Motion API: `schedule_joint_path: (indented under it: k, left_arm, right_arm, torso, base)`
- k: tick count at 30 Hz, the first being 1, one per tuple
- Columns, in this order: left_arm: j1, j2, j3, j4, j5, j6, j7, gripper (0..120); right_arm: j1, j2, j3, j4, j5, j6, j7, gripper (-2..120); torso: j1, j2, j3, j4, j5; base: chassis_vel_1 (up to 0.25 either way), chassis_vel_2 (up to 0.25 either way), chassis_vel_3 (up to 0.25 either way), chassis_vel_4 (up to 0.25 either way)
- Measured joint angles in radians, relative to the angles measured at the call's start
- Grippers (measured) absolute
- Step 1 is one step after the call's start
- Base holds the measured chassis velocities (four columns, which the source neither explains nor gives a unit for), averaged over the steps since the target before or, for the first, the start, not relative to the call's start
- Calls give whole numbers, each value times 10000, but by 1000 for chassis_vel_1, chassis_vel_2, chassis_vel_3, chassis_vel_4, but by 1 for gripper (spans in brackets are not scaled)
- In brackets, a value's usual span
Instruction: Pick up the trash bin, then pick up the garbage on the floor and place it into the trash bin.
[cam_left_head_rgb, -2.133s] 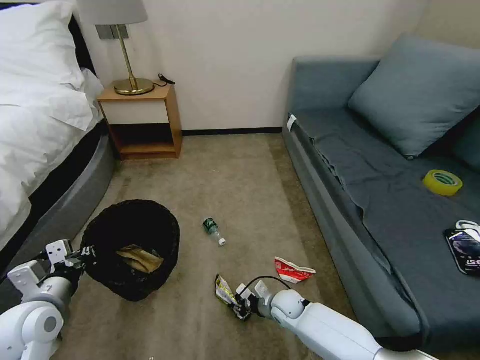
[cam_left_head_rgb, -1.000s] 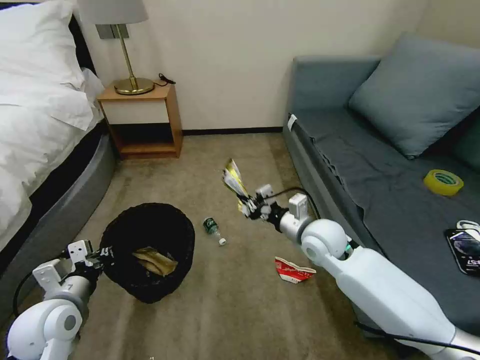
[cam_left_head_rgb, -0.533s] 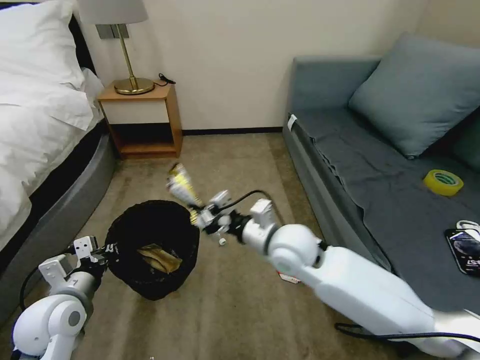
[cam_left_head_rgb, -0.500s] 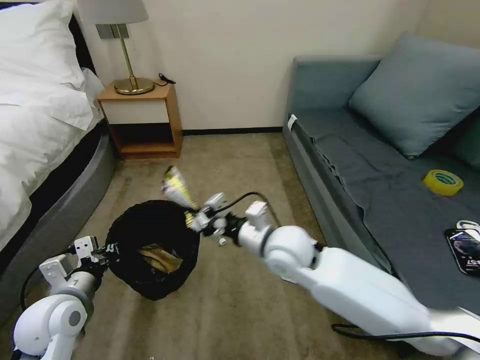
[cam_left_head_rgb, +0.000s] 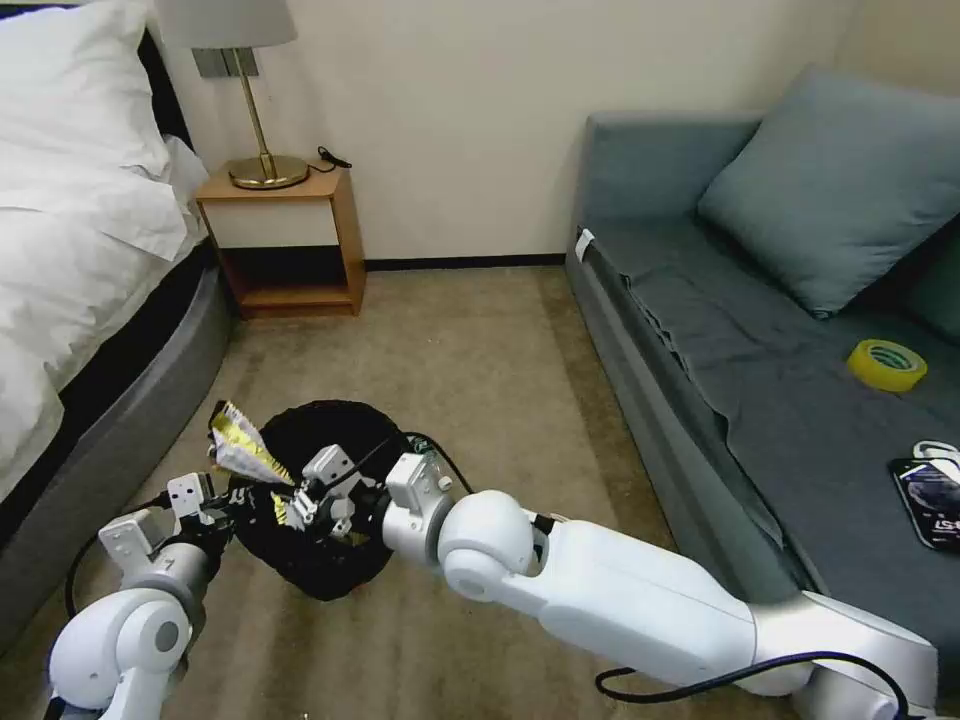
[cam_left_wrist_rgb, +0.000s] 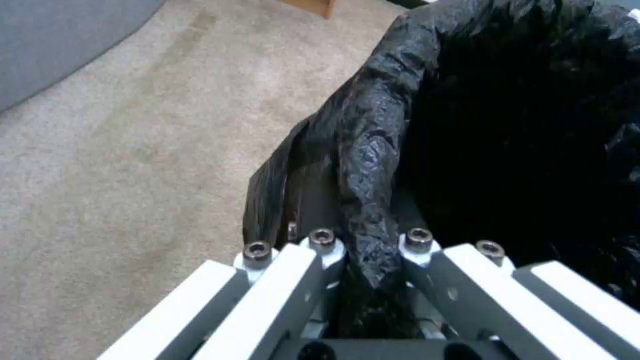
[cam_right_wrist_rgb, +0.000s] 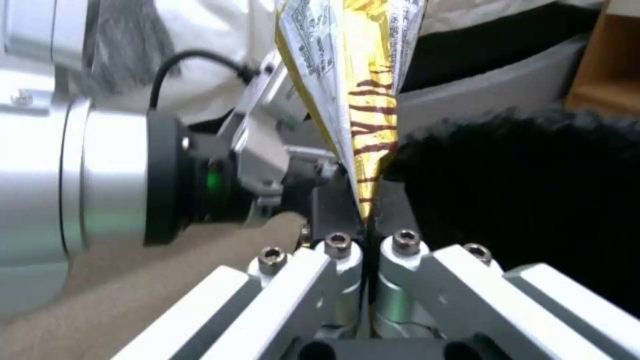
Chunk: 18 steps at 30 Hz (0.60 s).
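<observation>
Now over the trash bin (cam_left_head_rgb: 325, 500): right gripper (cam_left_head_rgb: 290, 503), arrived from the floor, jaws pinching snack wrapper (cam_left_head_rgb: 238, 453); left gripper (cam_left_head_rgb: 222, 497) clamps bin rim; release pending.

Right gripper (cam_left_head_rgb: 285, 497) carried snack wrapper (cam_left_head_rgb: 238, 452) over trash bin (cam_left_head_rgb: 330, 560).

Small round black trash bin (cam_left_head_rgb: 330, 560) on carpeted floor (cam_left_head_rgb: 480, 350), between white-sheeted bed (cam_left_head_rgb: 80, 250) at left and blue-grey sofa (cam_left_head_rgb: 780, 400) at right. Behind, wooden nightstand (cam_left_head_rgb: 285, 240) against wall, brass lamp (cam_left_head_rgb: 262, 150) on top. On sofa seat, yellow tape roll (cam_left_head_rgb: 885, 364).
</observation>
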Motion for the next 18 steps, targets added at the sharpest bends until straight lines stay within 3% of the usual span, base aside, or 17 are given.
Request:
schedule_joint_path:
  k: [5, 9, 11, 13, 18]
  left_arm:
    - [15, -57, -5, -28, -9, 0, 27, 3]
    - [64, -71, -44, -63, -26, -3, 77, 3]
    - [70, -71, -50, -66, -28, -3, 82, 3]
    - [89, -66, -72, -86, -44, -13, 112, 3]
    - [94, -26, -118, -97, -110, -16, 118, 3]
  right_arm:
    - [-23, -16, -110, -54, -104, -87, 83, 9]
    - [-50, -102, -96, -55, -143, -160, 164, 27]
    - [-62, -116, -90, -55, -157, -164, 181, 28]
    - [-133, -163, -54, -55, -225, -189, 267, 41]
    - [-215, -227, 26, -55, -281, -225, 326, 56]
  torso:
    - [0, 0, 0, 0, 1]
    - [0, 0, 0, 0, 1]
    - [0, 0, 0, 0, 1]
    - [0, 0, 0, 0, 1]
    - [0, 0, 0, 0, 2]
  base:
    - [0, 0, 0, 0]
    - [0, 0, 0, 0]
    - [0, 0, 0, 0]
    - [0, 0, 0, 0]
    - [0, 0, 0, 0]
